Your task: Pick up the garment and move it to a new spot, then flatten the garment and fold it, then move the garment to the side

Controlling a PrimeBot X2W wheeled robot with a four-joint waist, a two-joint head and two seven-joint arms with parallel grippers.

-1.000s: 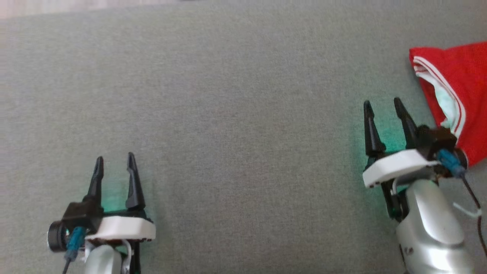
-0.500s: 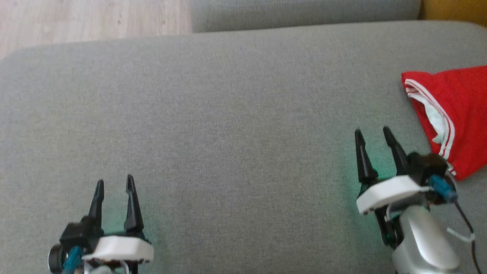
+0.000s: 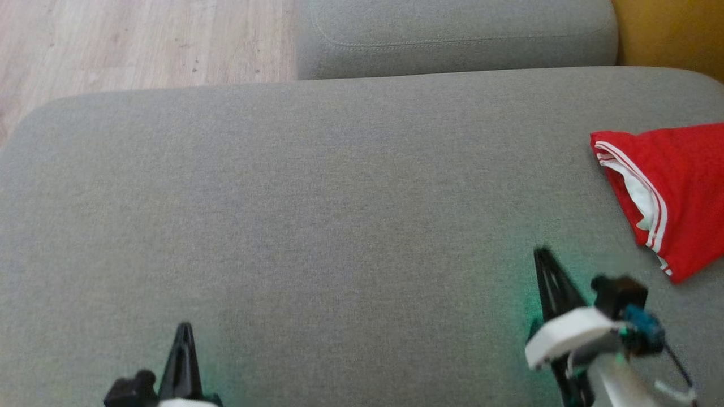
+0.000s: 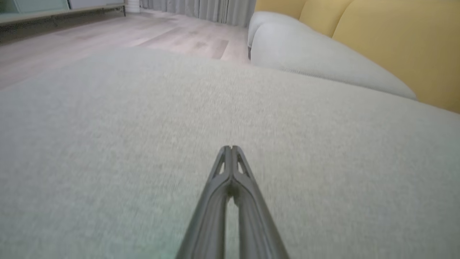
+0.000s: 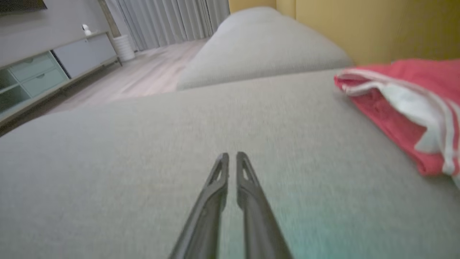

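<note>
The garment (image 3: 679, 186) is red with white stripes and a white lining. It lies folded at the right edge of the grey sofa cushion (image 3: 339, 198), and in the right wrist view the garment (image 5: 399, 104) is at the right. My right gripper (image 3: 543, 257) hovers over the cushion left of and below the garment, apart from it. In its own view the right gripper (image 5: 231, 155) has its fingers nearly together, holding nothing. My left gripper (image 3: 184, 333) is low at the bottom left; the left gripper (image 4: 230, 147) is shut and empty over bare cushion.
A second grey cushion (image 3: 452, 34) adjoins the far edge. A yellow sofa back (image 3: 673, 28) rises at the far right. Wooden floor (image 3: 141, 39) lies beyond the cushion's left corner. A low cabinet (image 5: 43, 68) stands across the room.
The head camera has tilted, so the whole scene sits lower in the picture. Both grippers, open with spread fingers before, now have their fingers brought together or nearly so.
</note>
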